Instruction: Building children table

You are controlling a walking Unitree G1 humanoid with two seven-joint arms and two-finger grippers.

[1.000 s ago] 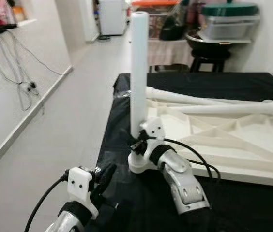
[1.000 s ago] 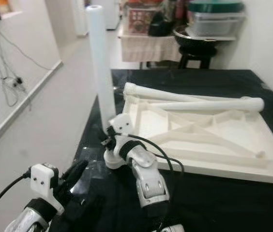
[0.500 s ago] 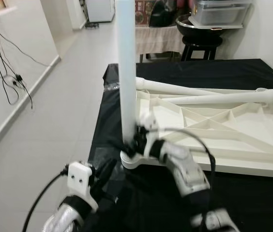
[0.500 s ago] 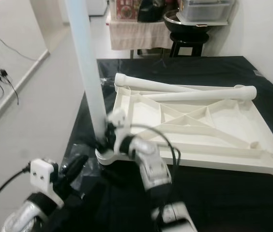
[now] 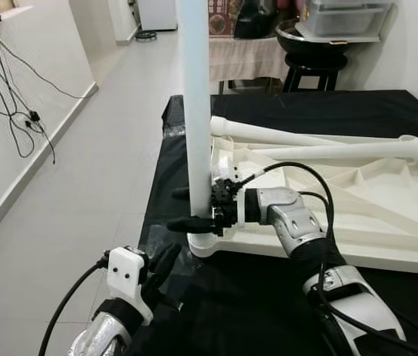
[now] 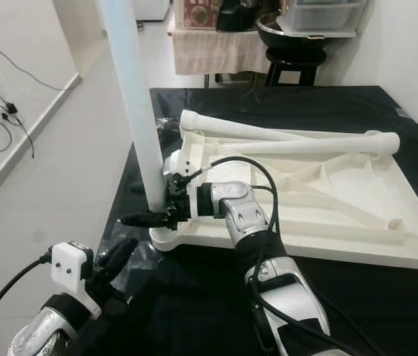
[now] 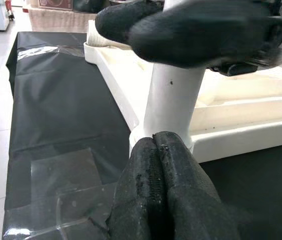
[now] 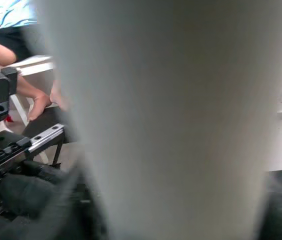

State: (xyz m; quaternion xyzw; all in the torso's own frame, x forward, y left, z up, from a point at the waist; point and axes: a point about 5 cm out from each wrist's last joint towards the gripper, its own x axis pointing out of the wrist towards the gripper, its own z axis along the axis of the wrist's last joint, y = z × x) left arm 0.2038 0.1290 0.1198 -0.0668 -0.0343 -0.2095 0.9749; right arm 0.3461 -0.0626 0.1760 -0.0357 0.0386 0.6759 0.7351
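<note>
The white tabletop (image 5: 357, 215) lay upside down on the black-covered desk (image 5: 342, 111), 1 white leg (image 5: 196, 111) standing upright in its near left corner socket. The right gripper (image 5: 192, 209) had its jaws spread, 1 finger on either side of that leg near its base. 2 more legs (image 5: 327, 152) lay across the tabletop's far edge. The left gripper (image 7: 158, 165) hung low by the desk's near left edge, jaws clenched empty.

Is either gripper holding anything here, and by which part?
The right gripper straddles the upright table leg near its base; contact can't be confirmed. The left gripper is shut, empty.
</note>
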